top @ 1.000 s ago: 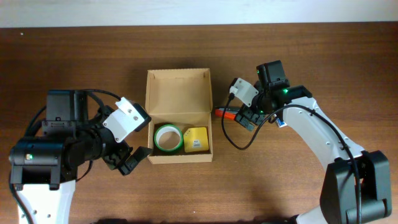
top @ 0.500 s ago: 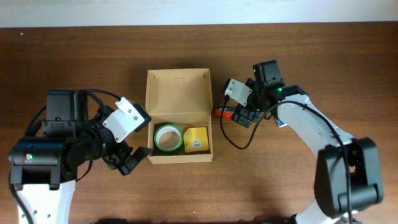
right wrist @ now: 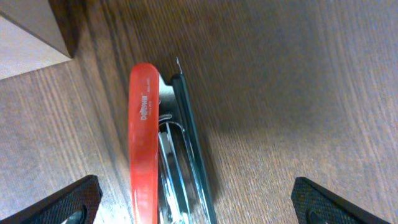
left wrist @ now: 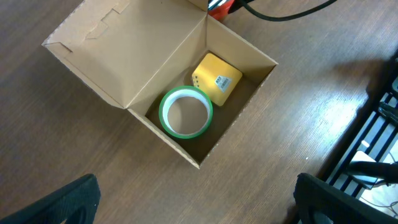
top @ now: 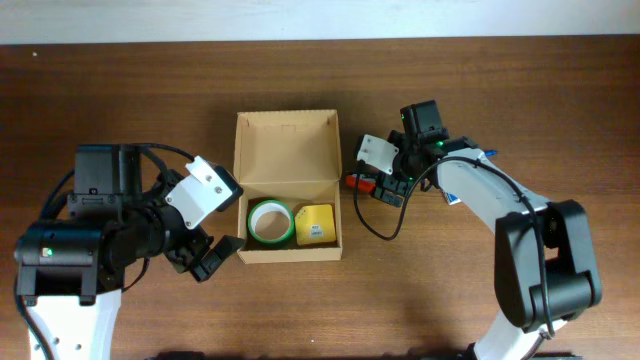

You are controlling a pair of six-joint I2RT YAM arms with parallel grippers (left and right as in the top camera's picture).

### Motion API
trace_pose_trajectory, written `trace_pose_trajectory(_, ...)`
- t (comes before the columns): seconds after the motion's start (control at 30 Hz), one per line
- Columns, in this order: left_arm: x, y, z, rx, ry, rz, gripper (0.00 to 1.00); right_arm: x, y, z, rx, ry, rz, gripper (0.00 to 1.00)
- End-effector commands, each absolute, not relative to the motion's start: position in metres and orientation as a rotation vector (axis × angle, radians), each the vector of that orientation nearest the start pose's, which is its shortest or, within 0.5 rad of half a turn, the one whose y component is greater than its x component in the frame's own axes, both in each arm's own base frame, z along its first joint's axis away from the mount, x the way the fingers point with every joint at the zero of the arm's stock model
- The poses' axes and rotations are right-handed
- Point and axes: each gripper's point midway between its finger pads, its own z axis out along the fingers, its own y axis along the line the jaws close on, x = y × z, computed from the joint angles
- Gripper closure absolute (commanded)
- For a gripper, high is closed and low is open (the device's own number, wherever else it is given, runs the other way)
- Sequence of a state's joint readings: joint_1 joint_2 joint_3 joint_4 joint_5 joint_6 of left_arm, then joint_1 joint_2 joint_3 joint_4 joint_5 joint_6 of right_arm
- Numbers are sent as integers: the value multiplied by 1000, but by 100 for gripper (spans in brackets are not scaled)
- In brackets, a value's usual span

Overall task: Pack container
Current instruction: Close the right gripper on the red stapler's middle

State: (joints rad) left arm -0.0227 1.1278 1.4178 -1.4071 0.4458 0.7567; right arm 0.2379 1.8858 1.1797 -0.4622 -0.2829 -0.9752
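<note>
1. Since a second ago my right arm has swung in toward the box (top: 290,253), and its gripper (top: 388,188) now hangs over the stapler (right wrist: 144,137); the left arm, the box and what lies in it have not shifted
2. The box sits about the middle of the table (top: 120,90), its lid (top: 285,148) folded back flat toward the far edge
3. Inside, a green tape roll (top: 252,222) lies flat on the left and a small yellow packet (top: 316,225) just beside it on the right; together they take up much of the floor
4. The stapler, red on top and black below, lies on the table just beside the box's right wall, not yet picked up
5. Right jaws stand wide open, one finger on each side of the stapler, touching nothing
6. The left gripper (top: 205,258) hovers near the box's near-left corner, jaws also wide open and empty
7. What worries me: the stapler is so near the wall that the inner finger may catch the cardboard as I come down and shove the light box along the table
8. The smooth red top could slip or twist out if I close off-centre
9. The loose black cable (top: 375,225) under my right wrist could drag on the box's right wall
10. With only part of the floor free, I judge the stapler may end up resting on the other items and stop the lid from shutting
</note>
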Motion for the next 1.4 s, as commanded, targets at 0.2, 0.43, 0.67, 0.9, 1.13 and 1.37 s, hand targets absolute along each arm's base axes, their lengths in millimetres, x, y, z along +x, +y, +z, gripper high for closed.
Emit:
trace_pose_trajectory(0.2, 224, -81, 281, 1101, 2269, -329, 0, 397, 148, 7, -1610, 2160, 206, 1)
trace_pose_trajectory(0.43, 224, -81, 281, 1101, 2270, -328, 0, 394, 148, -5, -1619, 2180, 225, 1)
trace_pose_trajectory(0.67, 224, -81, 281, 1101, 2269, -329, 1, 395, 148, -5, -1618, 2177, 222, 36)
trace_pose_trajectory(0.9, 224, -81, 281, 1101, 2269, -329, 0, 396, 148, -4, -1617, 2174, 220, 63)
trace_pose_trajectory(1.13, 224, -81, 281, 1101, 2270, -328, 0, 396, 148, -4, -1616, 2173, 219, 96)
trace_pose_trajectory(1.37, 224, -81, 281, 1101, 2270, -328, 0, 405, 150, 3, -1515, 2222, 229, 96)
